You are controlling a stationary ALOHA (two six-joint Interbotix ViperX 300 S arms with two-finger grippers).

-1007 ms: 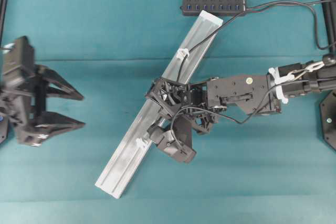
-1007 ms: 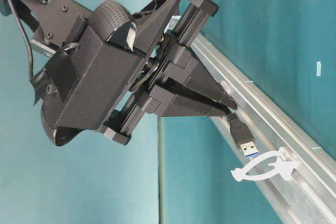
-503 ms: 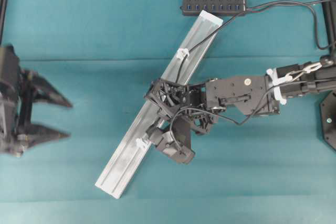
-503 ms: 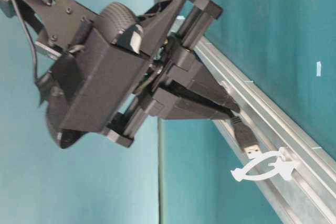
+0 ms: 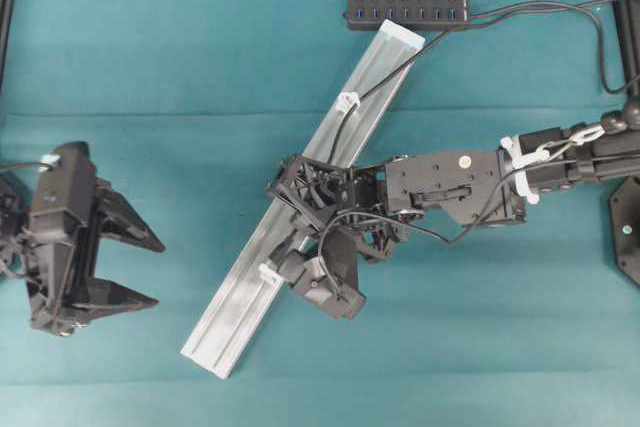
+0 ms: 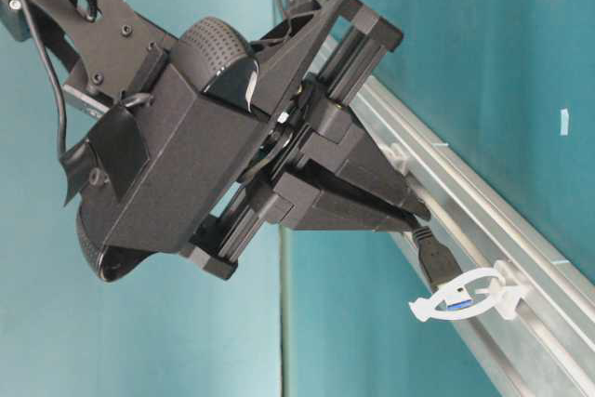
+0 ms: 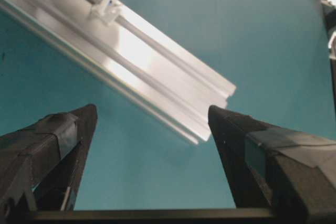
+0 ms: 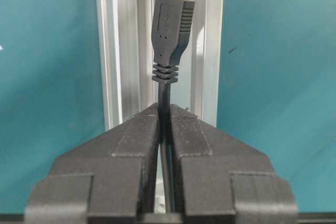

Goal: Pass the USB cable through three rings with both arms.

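My right gripper is shut on the black USB cable just behind its plug. It hangs over the silver rail. In the table-level view the plug points down the rail, and its blue tip sits inside the lowest ring. From above, the cable runs along the rail through the upper ring. The lower ring lies beside my right gripper, which hides the middle ring. My left gripper stands open at the far left, empty. Its view shows the rail's end and a ring.
A black multi-port hub lies at the rail's far end, with the cable looping off to the right edge. The rail lies diagonally on teal cloth. A black base plate sits at the right edge.
My right gripper has slid down the rail, bringing the plug tip from short of the lowest ring into it. The left arm has swung left, then back and towards the front, still open.
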